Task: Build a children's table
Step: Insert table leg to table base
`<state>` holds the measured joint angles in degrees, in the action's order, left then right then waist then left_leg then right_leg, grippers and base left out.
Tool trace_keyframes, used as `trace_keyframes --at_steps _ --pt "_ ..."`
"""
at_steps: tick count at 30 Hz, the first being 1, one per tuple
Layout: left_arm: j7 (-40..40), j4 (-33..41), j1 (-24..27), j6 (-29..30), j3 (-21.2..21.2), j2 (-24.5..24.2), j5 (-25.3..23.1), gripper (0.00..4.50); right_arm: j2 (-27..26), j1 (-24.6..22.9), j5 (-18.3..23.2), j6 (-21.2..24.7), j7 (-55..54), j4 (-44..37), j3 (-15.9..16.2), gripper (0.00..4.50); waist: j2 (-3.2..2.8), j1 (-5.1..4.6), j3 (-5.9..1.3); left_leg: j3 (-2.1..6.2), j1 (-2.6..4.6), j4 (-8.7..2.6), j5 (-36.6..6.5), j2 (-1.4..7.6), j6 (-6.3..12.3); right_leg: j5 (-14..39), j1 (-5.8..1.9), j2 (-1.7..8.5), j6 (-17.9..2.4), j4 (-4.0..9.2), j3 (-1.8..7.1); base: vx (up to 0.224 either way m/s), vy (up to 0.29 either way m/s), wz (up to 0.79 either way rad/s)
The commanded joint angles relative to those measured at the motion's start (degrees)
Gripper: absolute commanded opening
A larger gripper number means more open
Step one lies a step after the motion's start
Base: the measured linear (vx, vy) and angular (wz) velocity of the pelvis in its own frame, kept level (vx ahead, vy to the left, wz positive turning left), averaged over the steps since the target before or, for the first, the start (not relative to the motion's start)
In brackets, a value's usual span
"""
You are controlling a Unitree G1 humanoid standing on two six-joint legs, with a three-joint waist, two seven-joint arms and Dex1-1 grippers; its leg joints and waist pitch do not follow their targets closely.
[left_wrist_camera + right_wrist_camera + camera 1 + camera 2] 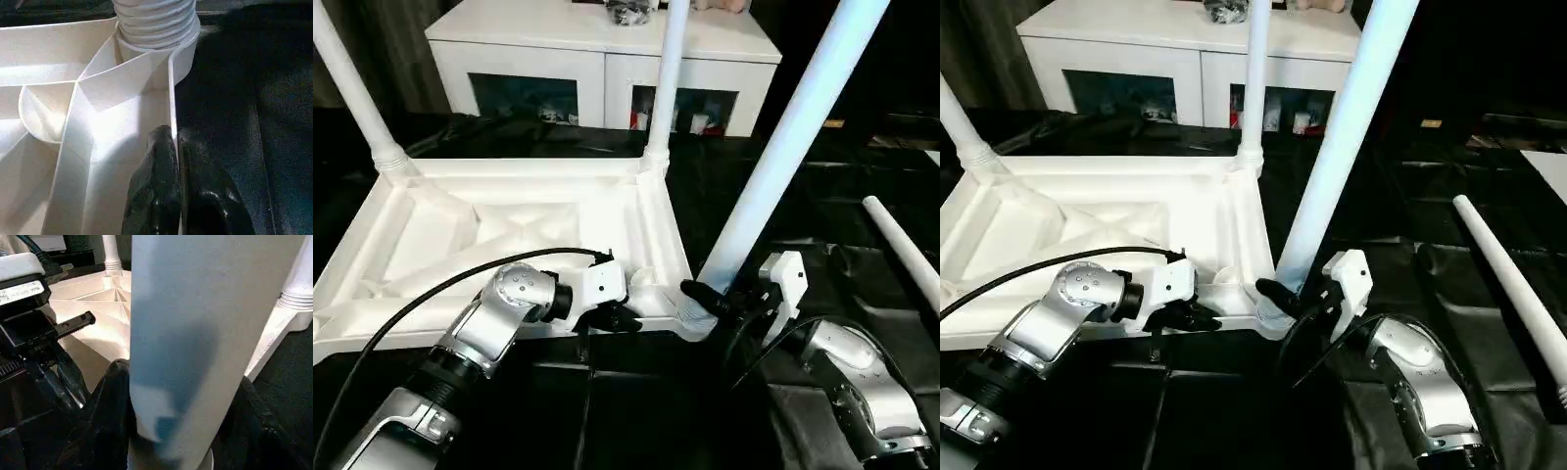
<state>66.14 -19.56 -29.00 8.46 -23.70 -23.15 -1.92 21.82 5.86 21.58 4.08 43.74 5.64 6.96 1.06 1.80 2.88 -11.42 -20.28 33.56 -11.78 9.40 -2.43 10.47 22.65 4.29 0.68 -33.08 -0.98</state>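
From my remote seat I see the white tabletop (pixel 509 225) lying underside up on the black worktop (pixel 636 411), ribs showing. My left hand (pixel 612 315) is clenched on the tabletop's near rim, one finger on each side of the thin wall. My right hand (pixel 729 305) grasps the base of a tilted leg (pixel 783 147) at the near right corner socket. Two legs stand in the far corners. Another leg (pixel 906 255) lies loose on the right.

Bright overhead glare, dark surroundings
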Motion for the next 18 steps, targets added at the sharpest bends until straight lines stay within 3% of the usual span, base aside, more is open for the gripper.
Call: trace_keyframes --at_steps 1,6,14,16,18 --pt "0.2 2.6 -1.9 -1.8 1.2 0.4 1.6 0.00 4.4 -4.8 -14.9 4.5 -0.6 13.5 8.2 1.86 -0.68 -0.19 -1.62 2.29 0.62 -5.82 -24.6 3.98 -1.15 21.3 -0.63 3.66 -10.5 4.63 2.07 0.000 0.000 0.00" --pt "0.3 2.6 -1.9 -1.8 1.3 0.5 1.5 0.00 5.1 -4.3 -16.2 3.3 -0.9 14.2 9.7 1.86 -0.65 -0.33 -1.54 2.53 0.88 -5.86 -27.7 3.87 -1.35 28.0 -0.16 3.79 -8.4 5.33 2.13 0.000 0.000 0.00" --pt "0.1 2.7 -1.8 -1.9 1.1 0.6 1.4 0.00 4.5 -2.8 -16.9 -0.8 -2.2 17.1 10.7 1.86 -0.51 -0.44 -1.50 2.50 0.74 -6.01 -27.5 3.84 -0.88 27.8 0.02 3.68 -8.1 5.45 2.08 0.000 0.000 0.00" --pt "0.1 2.6 -1.7 -1.9 1.1 0.5 1.4 0.00 3.6 -2.2 -16.2 -2.1 -2.7 18.7 9.9 1.87 -0.46 -0.61 -1.47 2.66 0.57 -6.08 -28.0 3.83 -0.99 29.3 -0.05 3.75 -7.8 5.50 2.01 0.000 0.000 0.00" --pt "0.1 2.6 -1.8 -1.9 1.2 0.5 1.5 0.00 0.7 -1.2 -10.3 -1.8 -4.1 18.8 5.0 1.88 -0.48 -0.75 -1.39 2.71 0.76 -6.00 -29.6 3.75 -0.99 32.3 0.44 3.80 -7.1 5.89 2.10 0.000 0.000 0.00"
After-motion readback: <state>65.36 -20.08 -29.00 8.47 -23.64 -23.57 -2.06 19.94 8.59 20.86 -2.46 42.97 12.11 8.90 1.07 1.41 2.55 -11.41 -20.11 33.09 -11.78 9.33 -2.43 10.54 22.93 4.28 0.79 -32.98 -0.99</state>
